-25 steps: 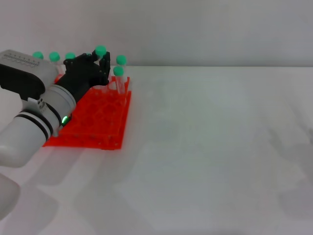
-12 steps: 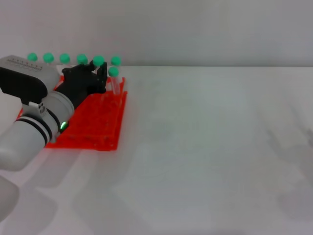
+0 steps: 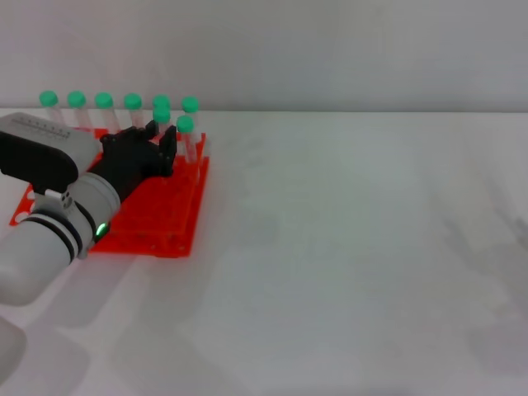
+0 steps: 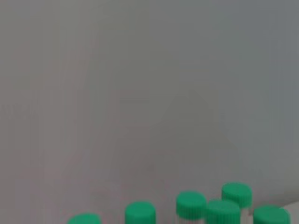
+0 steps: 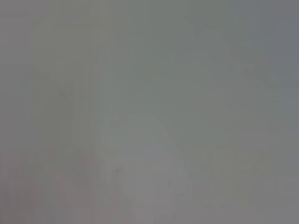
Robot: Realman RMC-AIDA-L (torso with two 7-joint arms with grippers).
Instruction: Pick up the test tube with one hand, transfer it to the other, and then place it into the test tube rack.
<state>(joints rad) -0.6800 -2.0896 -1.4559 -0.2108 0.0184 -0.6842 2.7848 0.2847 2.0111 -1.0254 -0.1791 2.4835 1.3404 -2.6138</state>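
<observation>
the test tube (image 3: 162, 114) is standing upright in the test tube rack (image 3: 157, 216), among the other green-capped tubes (image 3: 103, 101) along the rack's far side. the left gripper (image 3: 161, 142) is at that tube, fingers still around it and only starting to open. the rack is sitting on the white table (image 3: 355, 247).

Far-left corner is crowded: test tube rack (image 3: 157, 216) with upright capped tubes (image 3: 133, 102) along its far edge. Table (image 3: 355, 247) right of it lies open.
</observation>
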